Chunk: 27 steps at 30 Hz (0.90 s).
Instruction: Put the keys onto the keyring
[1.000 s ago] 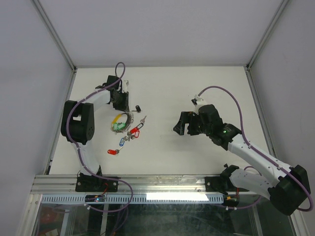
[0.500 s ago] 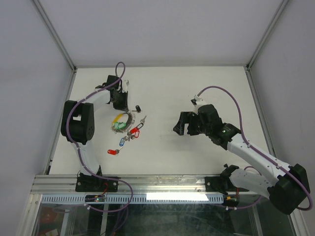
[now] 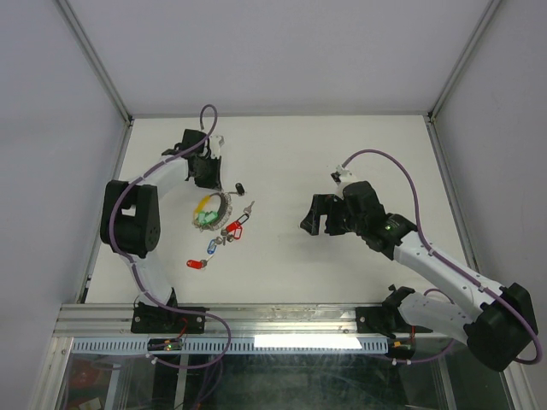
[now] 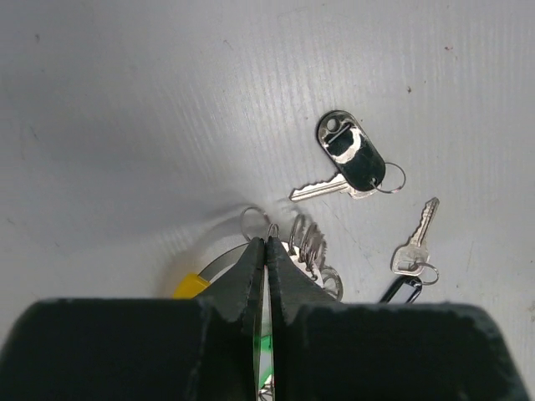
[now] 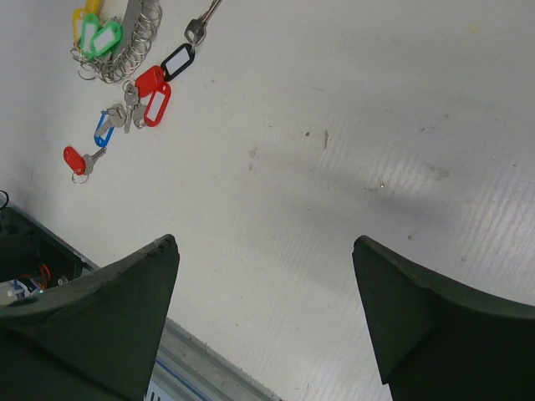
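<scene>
The left tool (the nearer arm) has its tips pressed together at the far edge of the keyring. A loose black-tagged key lies just right of it, blade toward the ring. The right tool gapes, well off right.

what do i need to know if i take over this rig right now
Left gripper: shut, tips at the small rings of the round silver wire keyring; whether it pinches one is unclear.
Right gripper: open, empty, over bare table.
Apparently loose nearby: silver key with black oval tag, second dark-tagged silver key, red-tagged keys, blue-tagged key, small red-tagged key.
Done: green tag and yellow tag sit at the ring.
Left: thread the loose keys.
</scene>
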### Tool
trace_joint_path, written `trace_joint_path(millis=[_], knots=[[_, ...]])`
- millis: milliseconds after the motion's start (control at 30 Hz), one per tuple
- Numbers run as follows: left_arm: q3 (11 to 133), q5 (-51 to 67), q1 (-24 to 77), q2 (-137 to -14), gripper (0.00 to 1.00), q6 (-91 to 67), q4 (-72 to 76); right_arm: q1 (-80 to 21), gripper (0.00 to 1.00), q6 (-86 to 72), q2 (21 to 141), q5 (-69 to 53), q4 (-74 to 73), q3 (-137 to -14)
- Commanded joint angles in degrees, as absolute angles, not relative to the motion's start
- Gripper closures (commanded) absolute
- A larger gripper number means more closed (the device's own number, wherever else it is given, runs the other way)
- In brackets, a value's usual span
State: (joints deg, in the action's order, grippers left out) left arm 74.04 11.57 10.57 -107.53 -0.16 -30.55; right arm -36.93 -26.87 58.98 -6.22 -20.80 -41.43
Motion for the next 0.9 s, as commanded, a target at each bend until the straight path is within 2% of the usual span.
trace_joint_path(millis=[0, 400, 867], knots=[[73.5, 10.8, 11.8, -101.8, 1.00, 2.2, -26.5, -36.7, 0.12, -25.8, 59.0, -5.4, -18.7, -43.5], [72.3, 11.1, 14.0, -99.5, 1.00, 3.4, -26.0, -36.7, 0.12, -25.8, 58.6, -5.3, -19.0, -43.4], [72.8, 5.9, 25.1, -86.8, 1.00, 7.8, -28.6, -36.7, 0.09, -28.6, 53.1, 1.6, -17.0, -41.9]])
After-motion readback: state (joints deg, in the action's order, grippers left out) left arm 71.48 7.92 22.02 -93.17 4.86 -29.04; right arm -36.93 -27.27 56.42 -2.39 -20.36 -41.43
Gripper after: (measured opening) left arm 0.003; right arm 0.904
